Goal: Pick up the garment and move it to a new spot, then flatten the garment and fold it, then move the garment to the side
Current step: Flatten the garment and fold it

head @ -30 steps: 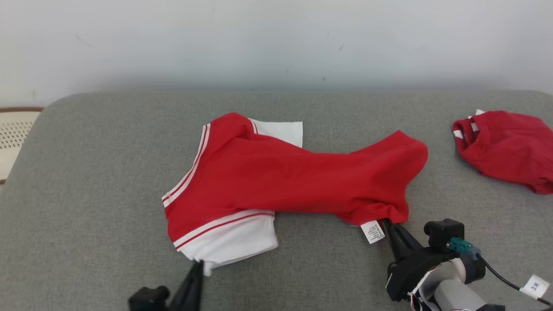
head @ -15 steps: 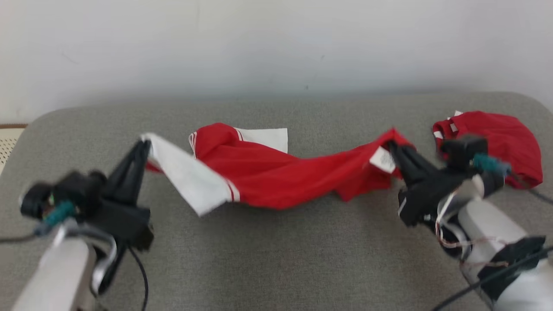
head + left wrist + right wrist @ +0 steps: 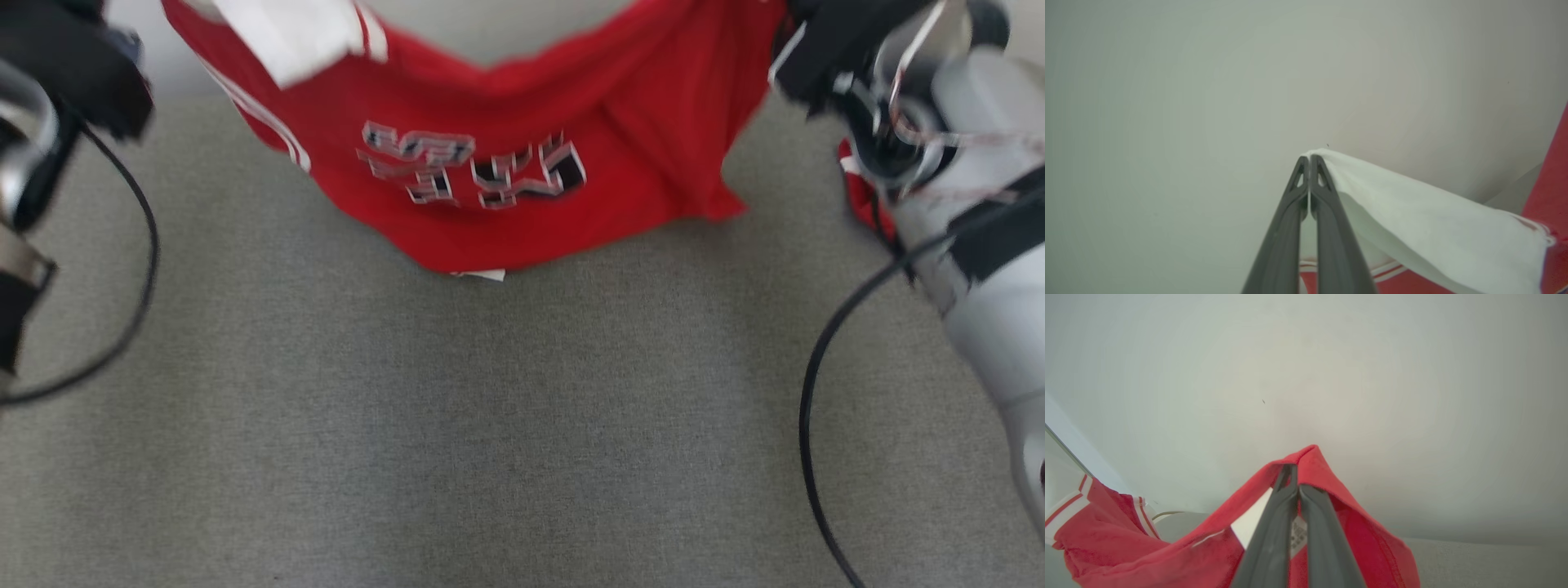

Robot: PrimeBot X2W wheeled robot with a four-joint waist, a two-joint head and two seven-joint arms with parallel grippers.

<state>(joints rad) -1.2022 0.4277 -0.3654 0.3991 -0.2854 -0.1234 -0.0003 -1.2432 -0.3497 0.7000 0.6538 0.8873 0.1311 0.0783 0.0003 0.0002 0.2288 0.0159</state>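
The garment (image 3: 522, 171) is a red shirt with white sleeves and printed lettering. It hangs in the air above the grey surface, stretched between both arms near the head view's top edge, and its lowest fold (image 3: 478, 265) reaches close to the cloth below. My left gripper (image 3: 1309, 158) is shut on the tip of a white sleeve (image 3: 1412, 220). My right gripper (image 3: 1290, 470) is shut on the garment's red hem (image 3: 1314, 457), with a white care label (image 3: 1298, 535) just behind its fingers. Both wrist views face the pale wall.
The grey padded surface (image 3: 490, 425) spreads below the hanging garment. A second red garment (image 3: 861, 196) lies at the right, mostly hidden behind my right arm (image 3: 971, 269). Black cables (image 3: 816, 384) loop from both arms. My left arm's dark wrist (image 3: 73, 65) is at the upper left.
Both grippers have risen with the garment, lifting it off the surface and spreading it so that its lettering faces the camera. The head camera has tilted down.
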